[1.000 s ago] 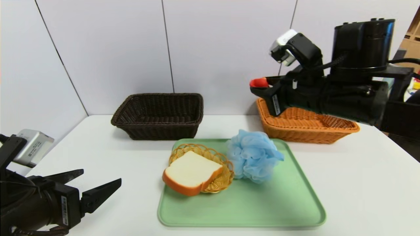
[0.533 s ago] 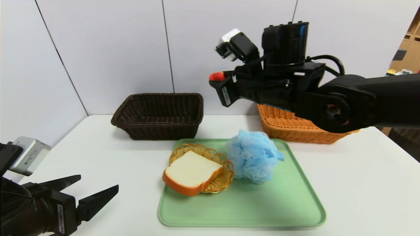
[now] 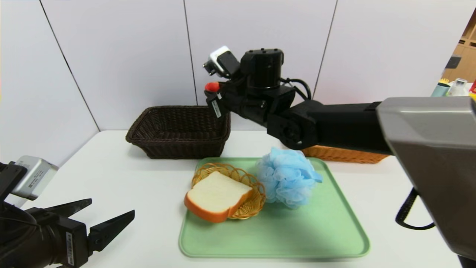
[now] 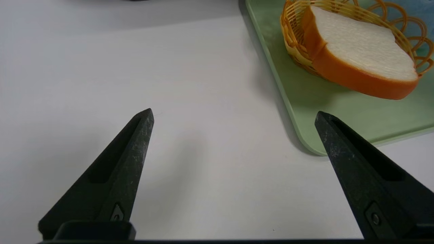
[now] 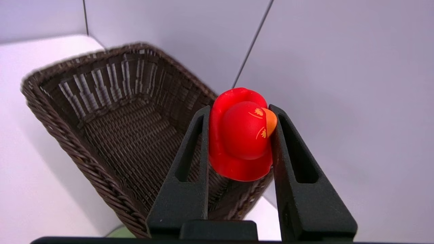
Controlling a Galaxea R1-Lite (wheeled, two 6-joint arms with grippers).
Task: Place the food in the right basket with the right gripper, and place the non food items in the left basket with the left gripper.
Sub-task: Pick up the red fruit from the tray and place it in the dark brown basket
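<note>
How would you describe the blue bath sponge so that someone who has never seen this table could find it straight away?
Start at the green tray in the middle of the white table. At its far edge, beside the small yellow wicker dish holding a bread slice, sits the bath sponge. It is the only light blue, ruffled mesh ball there; its neighbours are firm and orange or yellow.

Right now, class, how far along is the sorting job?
Nothing visibly sorted: the brown basket looks empty. In hand: the right end effector grips a red toy above that basket. Left: bread and blue sponge on the tray; left end effector open, idle.
</note>
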